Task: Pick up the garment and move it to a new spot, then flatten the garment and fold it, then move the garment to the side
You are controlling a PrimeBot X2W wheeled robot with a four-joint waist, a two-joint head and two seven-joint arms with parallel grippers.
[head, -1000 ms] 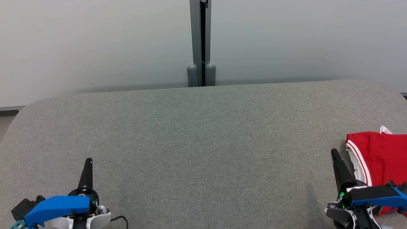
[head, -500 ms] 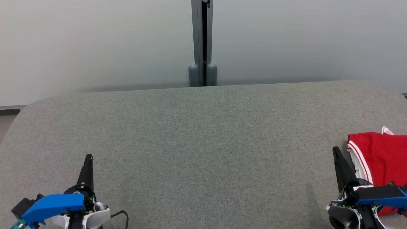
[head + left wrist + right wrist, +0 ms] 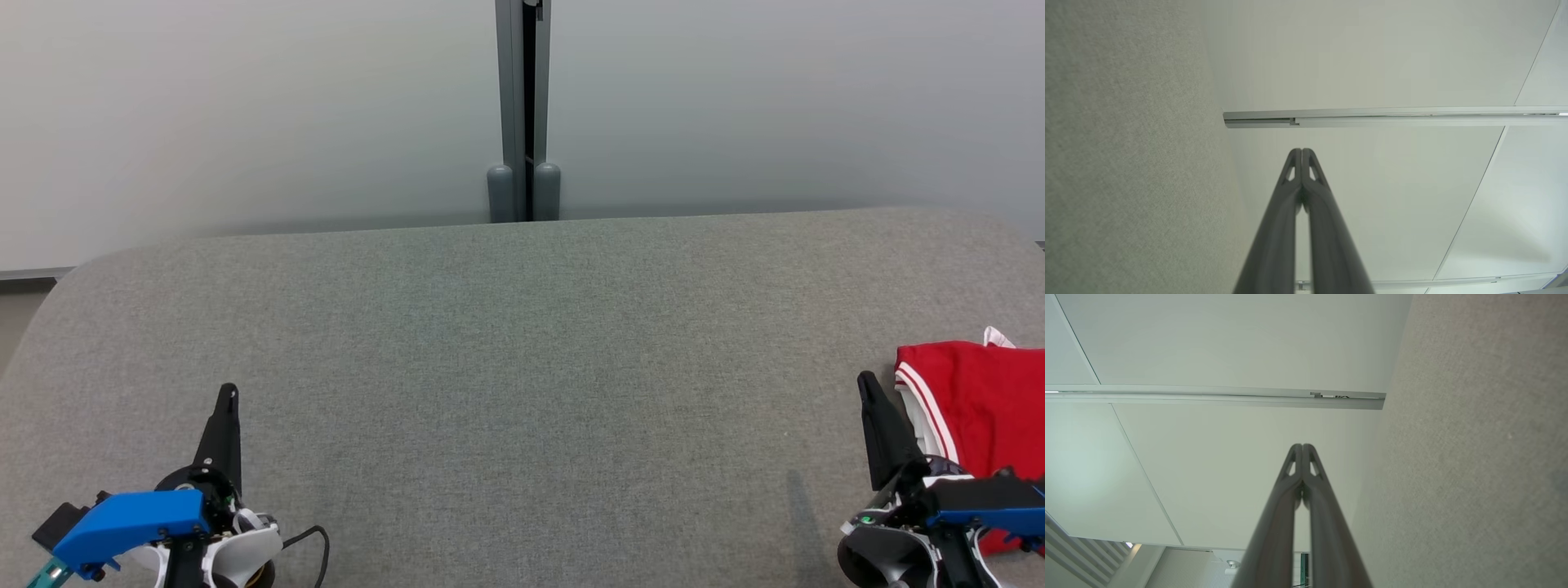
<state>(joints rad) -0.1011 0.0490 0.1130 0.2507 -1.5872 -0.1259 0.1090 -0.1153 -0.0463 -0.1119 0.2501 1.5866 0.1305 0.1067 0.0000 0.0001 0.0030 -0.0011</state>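
Two robot arms rest low over a grey tabletop (image 3: 522,367), with a red garment (image 3: 980,404) at its far right edge.
The white-trimmed garment looks folded and lies just beside the right gripper (image 3: 867,382). The left gripper (image 3: 229,394) sits well apart on the other side. Both pairs of fingers (image 3: 1280,228) are pressed together and hold nothing. The set-aside step seems nearly done. The right arm should lift clear before drawing away, so its tips do not snag the trim.

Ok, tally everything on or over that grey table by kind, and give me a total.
red garment: 1
grippers: 2 (left gripper, right gripper, both shut and empty)
grey table: 1
Total: 4
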